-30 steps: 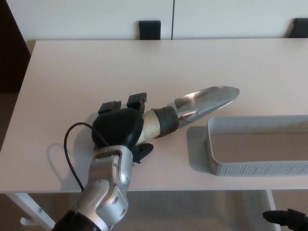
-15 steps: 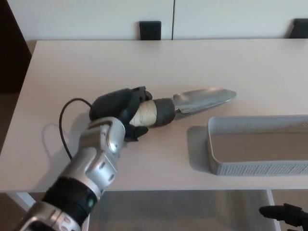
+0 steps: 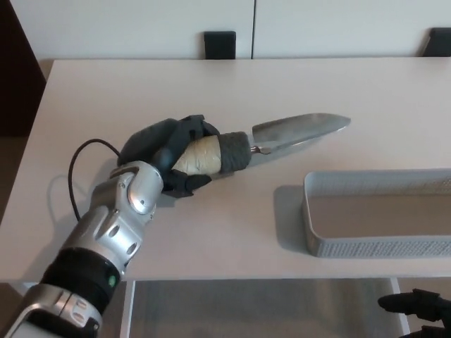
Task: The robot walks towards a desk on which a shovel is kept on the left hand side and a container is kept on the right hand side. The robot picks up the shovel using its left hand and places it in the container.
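Change since before: left hand [image 3: 171, 156] had swung more to the left and up, and the shovel [image 3: 262, 141] had gone a bit higher on the desk, blade tip still pointing right.

Head view, left hand: black fingers were wrapped tight round the shovel's pale handle; thumb sat under it.

Head view, left arm: silver forearm [image 3: 116, 225] came in from the bottom left, with a black cable [image 3: 72, 182] looping beside it.

Head view, shovel: it was held above the desk [image 3: 211, 84], left of the container. Its pale handle had a dark band, then a shiny metal blade. The blade tip was near the container's far left corner but not over it.

Head view, container: grey container [image 3: 377, 252] sat on the right side of the desk, near the front edge. It ran off the right side of the view.

Head view, right hand: only a small black bit [image 3: 416, 305] showed at the bottom right, below the desk edge. I could not tell how its fingers were.

Head view, back: two dark blocks showed at the back edge of the desk.
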